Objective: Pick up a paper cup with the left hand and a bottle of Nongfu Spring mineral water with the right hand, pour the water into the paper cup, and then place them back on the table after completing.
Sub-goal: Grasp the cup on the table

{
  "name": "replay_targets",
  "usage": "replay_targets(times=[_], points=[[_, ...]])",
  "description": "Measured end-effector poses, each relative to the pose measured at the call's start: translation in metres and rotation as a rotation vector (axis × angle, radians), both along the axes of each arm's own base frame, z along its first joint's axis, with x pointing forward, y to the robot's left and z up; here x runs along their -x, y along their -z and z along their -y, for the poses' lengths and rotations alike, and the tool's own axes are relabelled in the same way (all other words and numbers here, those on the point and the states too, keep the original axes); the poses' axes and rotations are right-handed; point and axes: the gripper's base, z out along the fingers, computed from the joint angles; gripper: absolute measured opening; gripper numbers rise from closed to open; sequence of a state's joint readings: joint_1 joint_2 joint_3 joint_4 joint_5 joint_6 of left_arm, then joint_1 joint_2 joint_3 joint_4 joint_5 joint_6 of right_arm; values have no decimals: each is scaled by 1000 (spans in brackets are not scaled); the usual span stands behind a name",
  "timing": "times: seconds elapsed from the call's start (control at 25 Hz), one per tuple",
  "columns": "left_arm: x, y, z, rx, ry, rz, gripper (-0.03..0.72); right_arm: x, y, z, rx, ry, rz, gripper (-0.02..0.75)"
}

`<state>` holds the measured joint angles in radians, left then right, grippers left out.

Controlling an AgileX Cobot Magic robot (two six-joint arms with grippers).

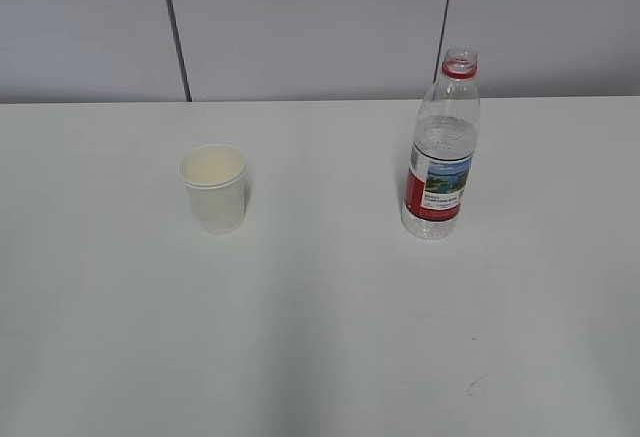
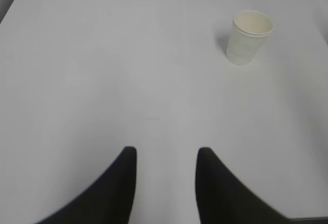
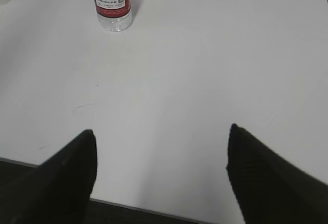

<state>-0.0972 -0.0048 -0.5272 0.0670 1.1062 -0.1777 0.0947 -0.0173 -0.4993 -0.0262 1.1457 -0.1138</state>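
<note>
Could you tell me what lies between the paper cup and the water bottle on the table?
Nothing: in the exterior view only bare white table separates the paper cup from the water bottle.

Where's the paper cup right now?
The paper cup stands upright on the table, left of centre in the exterior view, well apart from the water bottle to its right. In the left wrist view it sits upper right, ahead of the left tool.

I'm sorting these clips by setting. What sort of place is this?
Probably a lab or office test bench, not a home. A bare white table stands against plain grey wall panels, and only a paper cup and an uncapped water bottle are set out on it.
</note>
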Motion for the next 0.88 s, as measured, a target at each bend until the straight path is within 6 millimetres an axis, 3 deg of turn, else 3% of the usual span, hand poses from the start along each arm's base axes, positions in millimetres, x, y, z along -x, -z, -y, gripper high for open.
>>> replay_targets(times=[0.76, 0.88], points=[[0, 0, 0, 0, 0, 0, 248, 0, 0, 0, -43, 25, 3, 586], [0, 0, 0, 0, 0, 0, 248, -3, -9, 0, -70, 38, 36, 585]])
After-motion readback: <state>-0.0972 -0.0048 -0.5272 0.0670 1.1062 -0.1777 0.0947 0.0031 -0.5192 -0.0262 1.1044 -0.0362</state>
